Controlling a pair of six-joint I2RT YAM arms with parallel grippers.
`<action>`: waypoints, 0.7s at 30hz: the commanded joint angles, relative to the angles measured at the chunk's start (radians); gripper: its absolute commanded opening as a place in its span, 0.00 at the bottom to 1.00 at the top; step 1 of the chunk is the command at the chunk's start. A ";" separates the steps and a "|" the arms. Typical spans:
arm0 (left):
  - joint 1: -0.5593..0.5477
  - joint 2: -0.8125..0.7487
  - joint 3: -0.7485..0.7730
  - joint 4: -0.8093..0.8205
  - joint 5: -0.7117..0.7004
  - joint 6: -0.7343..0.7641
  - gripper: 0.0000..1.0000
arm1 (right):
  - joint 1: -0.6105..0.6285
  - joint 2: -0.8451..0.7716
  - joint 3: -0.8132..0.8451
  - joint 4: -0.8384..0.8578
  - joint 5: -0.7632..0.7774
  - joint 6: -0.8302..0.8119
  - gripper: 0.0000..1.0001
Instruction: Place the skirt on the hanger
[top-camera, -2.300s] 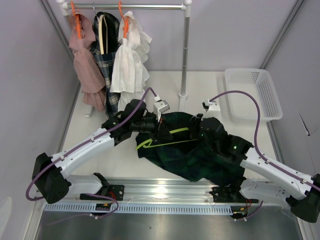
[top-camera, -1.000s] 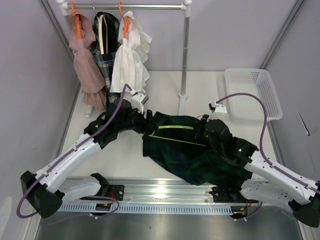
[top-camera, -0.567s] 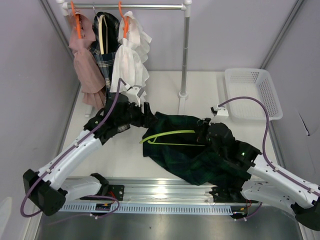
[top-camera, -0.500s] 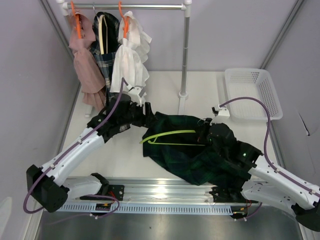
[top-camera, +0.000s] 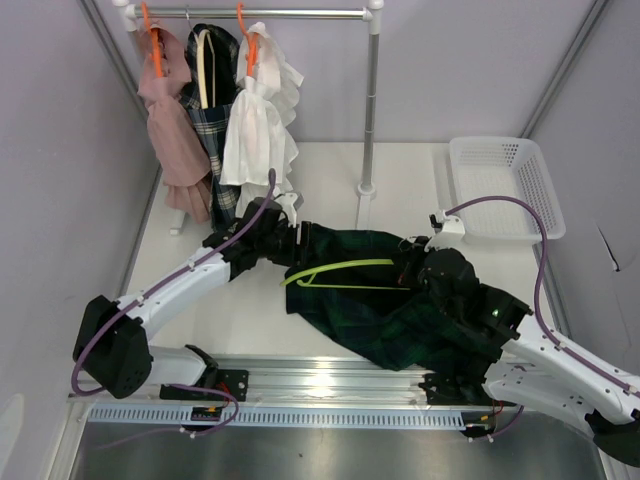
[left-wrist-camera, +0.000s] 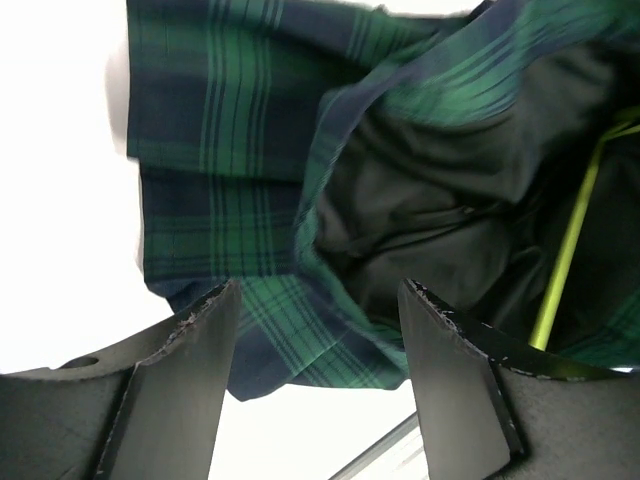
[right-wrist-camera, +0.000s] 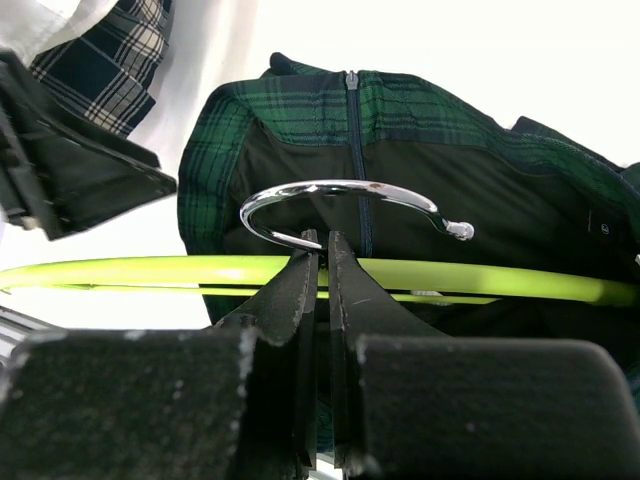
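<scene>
Quick one on where you're at. Your left claw (top-camera: 297, 240) was working right over the near end of the hanger (top-camera: 340, 267) a couple of seconds ago. It then backed off toward the clothes rail (top-camera: 260, 13), and it's now swung back in to the left corner of the skirt (top-camera: 390, 300). The left wrist view shows its jaws spread wide with nothing between them, hovering over the plaid edge and the black lining.

Your right claw (right-wrist-camera: 320, 250) has shifted only a little to the right. It's pinched tight on the hanger just under the chrome hook (right-wrist-camera: 340, 188).

The skirt is still a heap on the tabletop (top-camera: 250, 320) between the arms. The green hanger lies across the open waist against the lining. Its left arm looks more bowed and exposed than it did a second ago.

My read: that retreat and return was you resetting for a fresh grab on the waistband, not progress on the hanging itself. I can't tell whether either hanger end is actually tucked inside the waist. So I'd call the skirt not on yet. Grabbing that left waist corner and pulling it over the hanger end looks like the move.
</scene>
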 joint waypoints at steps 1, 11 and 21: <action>0.005 0.017 -0.020 0.061 0.010 -0.021 0.69 | 0.000 -0.022 0.007 0.018 0.030 -0.007 0.00; 0.007 0.060 -0.071 0.145 0.033 -0.048 0.63 | -0.003 -0.026 0.010 0.019 0.047 -0.010 0.00; 0.005 0.004 -0.097 0.117 -0.003 -0.044 0.02 | -0.069 -0.016 0.012 0.031 0.063 -0.013 0.00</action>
